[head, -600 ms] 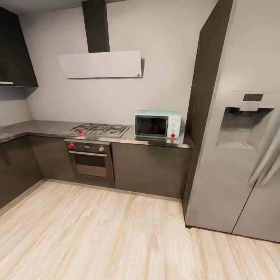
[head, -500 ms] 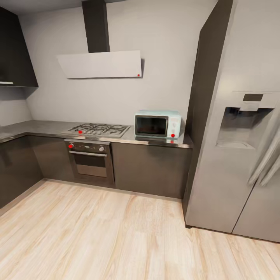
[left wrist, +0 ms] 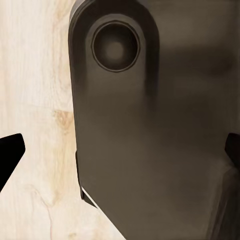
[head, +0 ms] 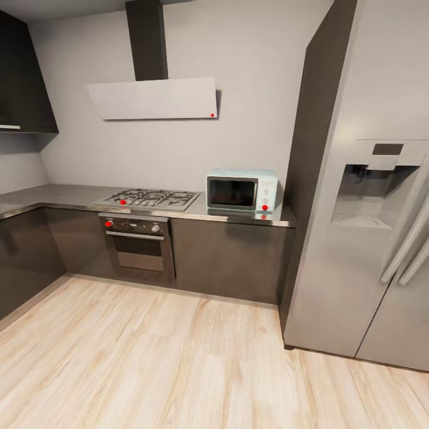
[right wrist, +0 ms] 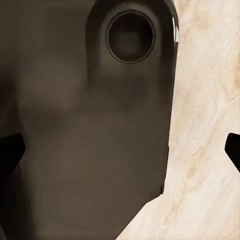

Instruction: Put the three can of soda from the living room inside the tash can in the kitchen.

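Facing the kitchen (head: 179,149) from the open wood floor (head: 149,357), the robot's head camera took in a large silver fridge (head: 369,238) at 3 o'clock, dark grey cabinets (head: 229,259) running along the far wall at 12 o'clock, a white hood (head: 155,98) at 11 o'clock above a gas hob (head: 152,198), a built-in oven (head: 138,247) beneath it, and a pale blue microwave (head: 242,190) on the counter just beside the fridge's dark side panel. Neither soda cans nor bin appeared among these fittings, so which way the cans or the bin lay from either arm could not be told, nor which arm was nearer; by the task's wording the cans belonged in the living room, judged to be somewhere outside this view. Both wrist cameras pointed down at pale planks and the dark rounded body of the robot itself (left wrist: 150,140). The left gripper (left wrist: 120,152) had its black fingertips (left wrist: 10,155) at opposite edges of the picture, spread wide with nothing between them but floor and chassis; the right gripper (right wrist: 120,150) was likewise spread wide and empty, its fingertips (right wrist: 10,150) far apart. Judged from this, no can had yet been picked up, and the coming move looked to be travel, not a reach
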